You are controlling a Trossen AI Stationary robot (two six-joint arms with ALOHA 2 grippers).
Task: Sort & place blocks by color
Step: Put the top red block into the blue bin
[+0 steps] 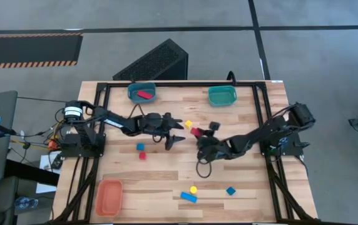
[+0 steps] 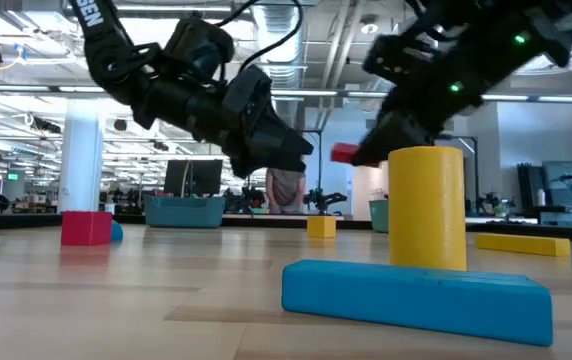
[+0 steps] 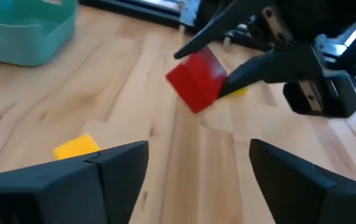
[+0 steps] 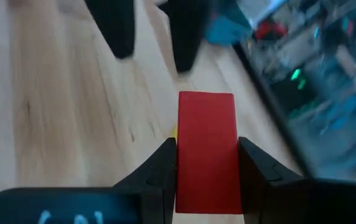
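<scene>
One red block (image 1: 144, 95) binned upper left; right gripper (image 1: 198, 133) clamps red block (image 4: 206, 149) mid-frame, left gripper (image 1: 178, 131) wide open, empty; others loose.

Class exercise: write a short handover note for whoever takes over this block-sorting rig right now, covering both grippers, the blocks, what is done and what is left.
Right gripper: shut on a small red block, lifted above mid-table.
Left gripper: open, empty, facing that block.
Done: one red bar lies in the far-left teal bin.
Far-right teal bin and near orange bin: no blocks seen.
Left on the table: yellow cube, blue cube, red cube, yellow cylinder, long blue bar, blue block.
</scene>
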